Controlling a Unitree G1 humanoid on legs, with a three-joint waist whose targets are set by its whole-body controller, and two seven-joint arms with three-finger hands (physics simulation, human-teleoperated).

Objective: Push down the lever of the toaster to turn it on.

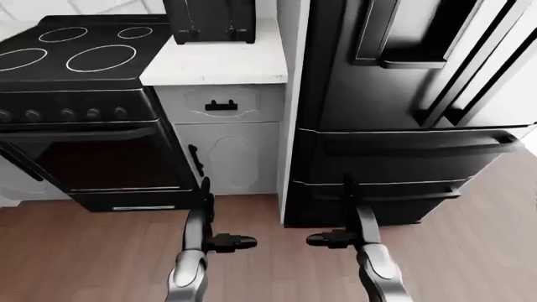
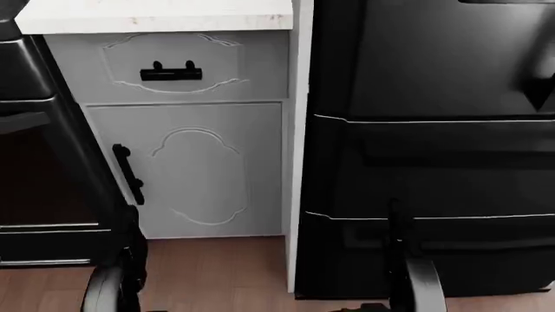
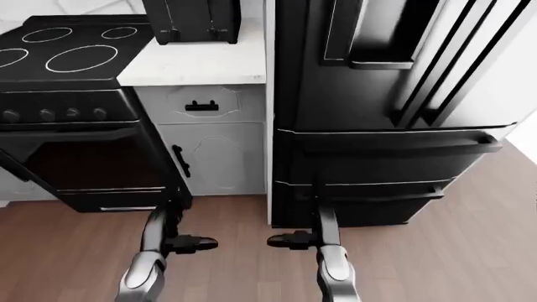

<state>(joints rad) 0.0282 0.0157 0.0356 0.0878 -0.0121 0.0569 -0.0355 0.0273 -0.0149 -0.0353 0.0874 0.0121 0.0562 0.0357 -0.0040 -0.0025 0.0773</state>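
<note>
Far left in the left-eye view: black electric stove [image 1: 80,53] with four ringed burners up top, a row of knobs [image 1: 63,114] under them, then the oven door [image 1: 96,160] below. Next over, a narrow white countertop [image 1: 220,63] with the black toaster [image 1: 209,20] parked at its far edge, top of the view, partly cut off; two small levers [image 1: 211,31] low on its face, can't tell if up or down. Under that counter, a grey drawer [image 2: 195,62] with a black handle, then a cabinet door [image 2: 195,172] with a vertical black pull. Left hand [image 1: 231,241] low over the wood floor [image 1: 92,251], fingers pointing inward, holding nothing, well below the toaster; can't tell how wide. Right hand [image 1: 327,239] mirrored just across, also not gripping anything, spread unclear too. Far right: big black fridge [image 1: 403,107], freezer drawers at the bottom.
</note>
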